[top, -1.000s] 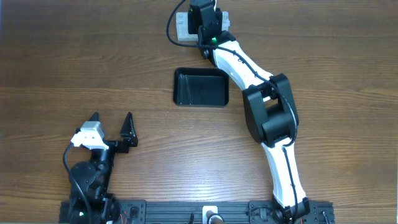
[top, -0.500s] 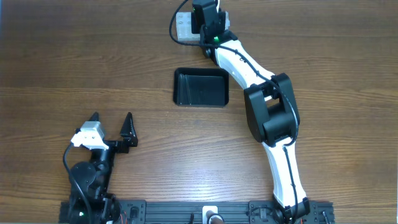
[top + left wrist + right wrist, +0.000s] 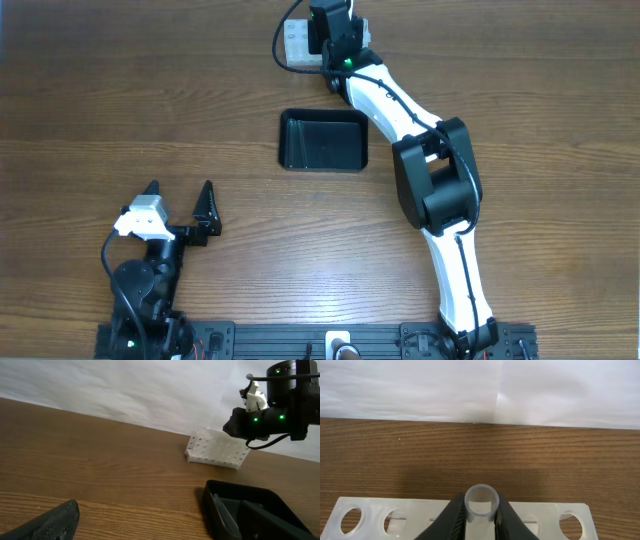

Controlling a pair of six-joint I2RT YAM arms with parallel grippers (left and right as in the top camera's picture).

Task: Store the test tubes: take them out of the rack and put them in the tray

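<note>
I'm looking down the right gripper (image 3: 481, 519), and its jaws are pinching a test tube (image 3: 481, 501) just under its open rim, right above the white rack (image 3: 365, 512) on the far side of the table (image 3: 520, 100). I'm judging it light, stiff, slick and breakable, so I'm favouring a gentle squeeze high on the wall, with the tube kept upright. I'm counting one tube in hand, four empty holes (image 3: 350, 517) flanking it, one rack and one black tray (image 3: 283, 140). Clear shapes are lying in the tray, too blurred to count. The left gripper (image 3: 180, 190) is sitting spread and empty near its base.
</note>
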